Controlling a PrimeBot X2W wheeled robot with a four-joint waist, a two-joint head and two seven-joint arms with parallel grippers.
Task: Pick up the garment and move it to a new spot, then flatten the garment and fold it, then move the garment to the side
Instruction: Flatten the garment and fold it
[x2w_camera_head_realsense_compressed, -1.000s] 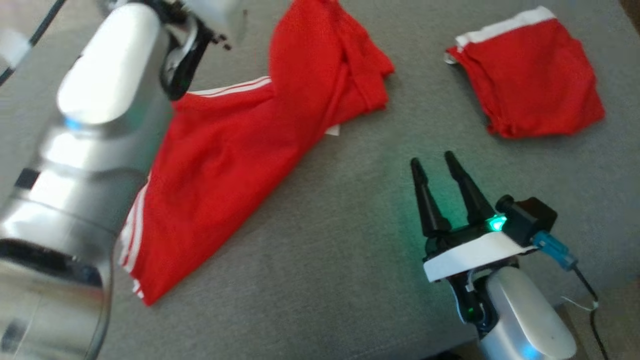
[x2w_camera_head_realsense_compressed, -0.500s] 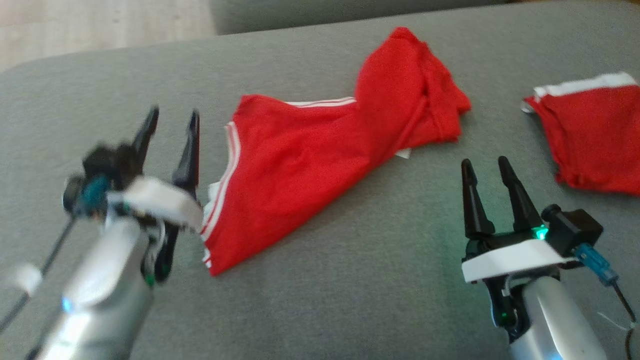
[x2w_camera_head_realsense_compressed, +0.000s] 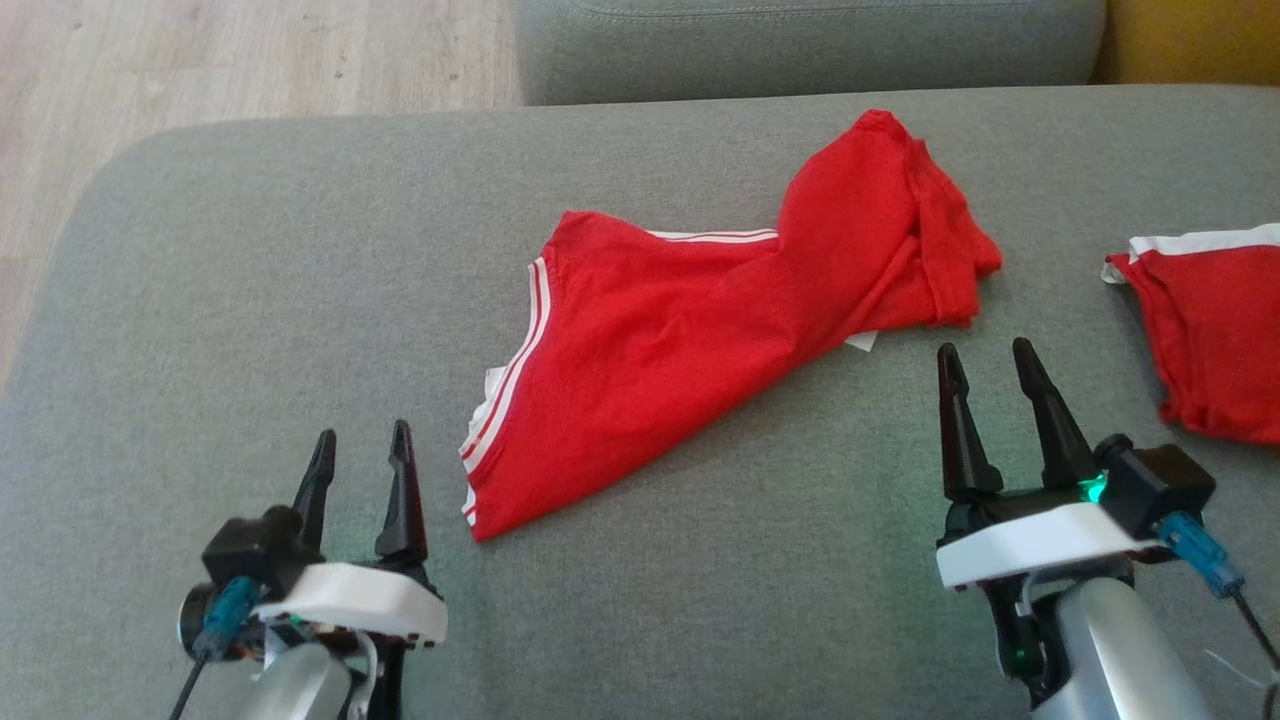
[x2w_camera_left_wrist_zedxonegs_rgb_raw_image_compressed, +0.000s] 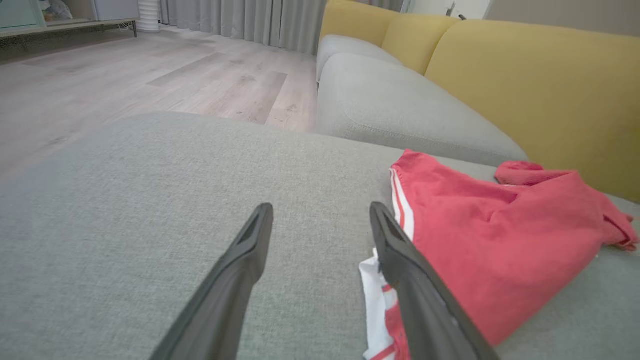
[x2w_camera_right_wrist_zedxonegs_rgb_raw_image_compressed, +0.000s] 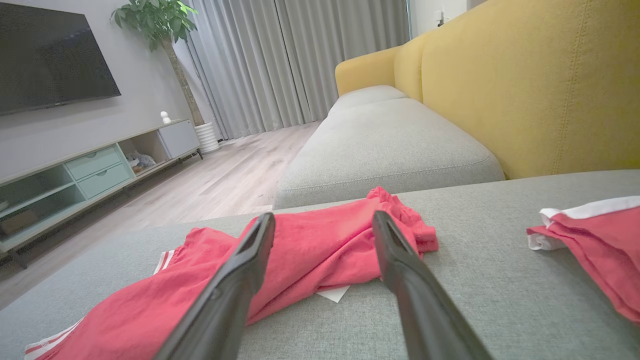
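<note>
A red garment (x2w_camera_head_realsense_compressed: 700, 330) with white side stripes lies crumpled and loosely stretched across the middle of the grey sofa seat (x2w_camera_head_realsense_compressed: 250, 300); it also shows in the left wrist view (x2w_camera_left_wrist_zedxonegs_rgb_raw_image_compressed: 500, 235) and the right wrist view (x2w_camera_right_wrist_zedxonegs_rgb_raw_image_compressed: 310, 255). My left gripper (x2w_camera_head_realsense_compressed: 362, 450) rests low at the near left, open and empty, just left of the garment's striped corner. My right gripper (x2w_camera_head_realsense_compressed: 985, 360) stands open and empty at the near right, a little short of the garment's bunched end.
A second red piece with a white band (x2w_camera_head_realsense_compressed: 1215, 320) lies at the seat's right edge. Another grey cushion (x2w_camera_head_realsense_compressed: 800, 40) and a yellow backrest (x2w_camera_head_realsense_compressed: 1190, 40) lie beyond. Wooden floor (x2w_camera_head_realsense_compressed: 250, 60) is off the far left.
The left arm has drawn back from over the garment to the near left, gripper open and empty. The head camera has shifted, so the whole scene sits differently. The garment lies unchanged.
</note>
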